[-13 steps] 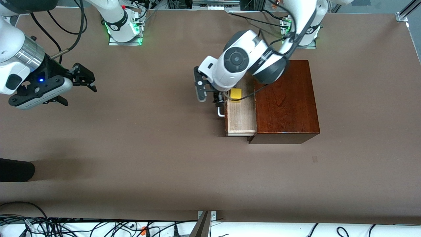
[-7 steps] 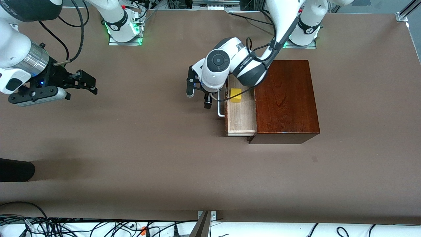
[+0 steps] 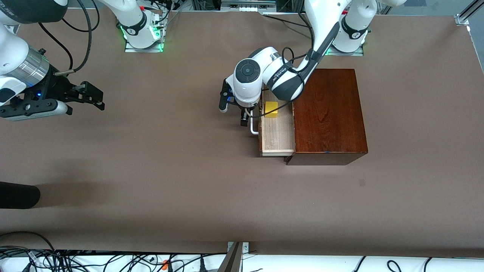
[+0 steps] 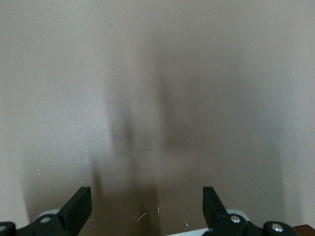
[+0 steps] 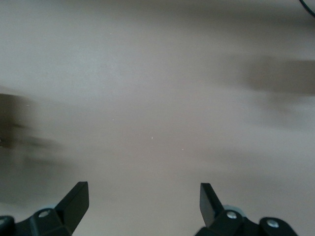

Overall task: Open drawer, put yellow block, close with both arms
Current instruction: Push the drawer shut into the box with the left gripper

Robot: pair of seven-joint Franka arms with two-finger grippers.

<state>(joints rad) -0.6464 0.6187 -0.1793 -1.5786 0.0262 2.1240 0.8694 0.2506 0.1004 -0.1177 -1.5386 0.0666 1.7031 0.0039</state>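
Drawer first, nearest the front camera among the task's things: its pale tray stands pulled out of the dark wooden box toward the right arm's end of the surface, with the white bar handle on its front face. The tray's long axis runs nearer-to-farther from the camera, so closing it means pushing crosswise to that, straight toward the box.

The yellow block lies inside the tray, about midway along its long axis, so placing looks done and closing is what remains.

The left end effector is low over the surface just in front of the handle, on the side away from the box; its fingers are spread with nothing between them. It is much the nearer arm, and the drawer front lies from it toward the box.

The right end effector hangs over bare surface well apart at the right arm's end, likewise spread and empty.

Hidden: the left arm's wrist covers the handle's farther end, and whether a finger touches the handle cannot be made out. Both wrist views show blurred surface, the left one also a bit of the white handle and brown wood at its bottom edge.
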